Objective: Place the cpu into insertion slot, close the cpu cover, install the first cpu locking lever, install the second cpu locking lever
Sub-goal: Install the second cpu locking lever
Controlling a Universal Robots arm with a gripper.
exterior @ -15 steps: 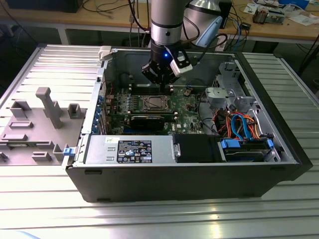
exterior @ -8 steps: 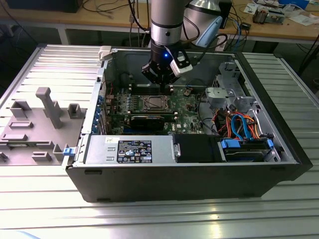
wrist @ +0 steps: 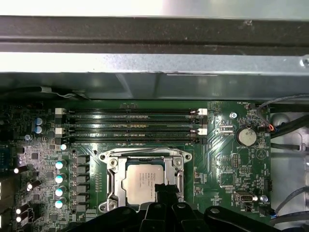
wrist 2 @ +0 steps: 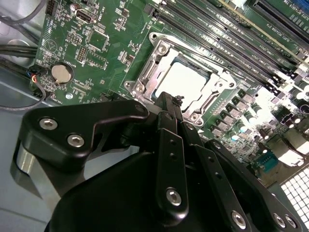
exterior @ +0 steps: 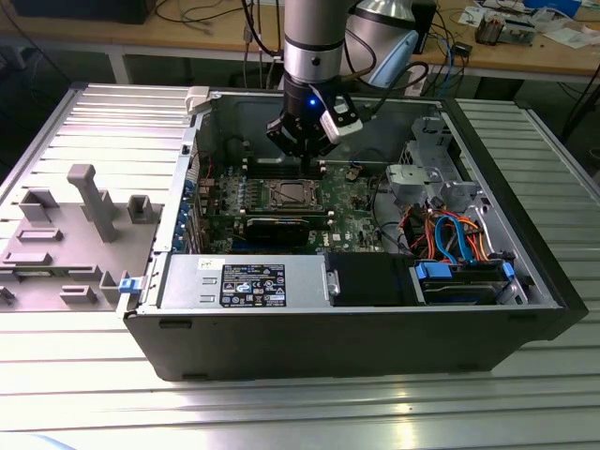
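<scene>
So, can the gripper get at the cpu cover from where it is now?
Probably yes. The gripper hangs just above the cpu cover, which lies flat around the cpu, and the open computer case leaves nothing between them.

Open room above the insertion slot [wrist: 144, 181], memory slots [wrist: 130, 126] alongside.

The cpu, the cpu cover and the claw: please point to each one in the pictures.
cpu [wrist: 141, 186]: first wrist view, its silver top.
cpu cover [wrist: 112, 181]: first wrist view, its frame beside the chip.
claw [wrist 2: 170, 104]: second wrist view, at the fingertips.
</scene>
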